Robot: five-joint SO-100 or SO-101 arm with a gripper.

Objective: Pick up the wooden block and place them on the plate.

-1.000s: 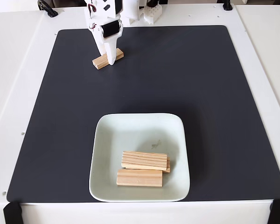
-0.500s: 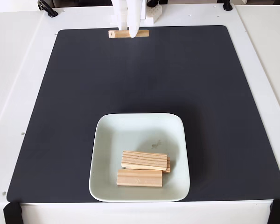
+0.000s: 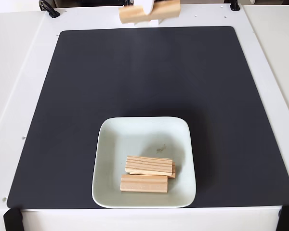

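At the top edge of the fixed view, the white claw point(image 3: 148, 6) is closed on 1 block point(image 3: 149, 11), held crosswise above the dark mat point(image 3: 149, 72). The plate point(image 3: 143, 130) sits near the mat's front edge, holding a stack of blocks point(image 3: 147, 174). No writing is legible.

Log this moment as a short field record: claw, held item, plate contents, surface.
claw: at the top edge of the fixed view, shut on a block
held block: raised, lying crosswise in the claw
plate: on the mat, near its front edge
blocks on plate: at least two, overlapping, toward the plate's front
mat: dark, on a white table
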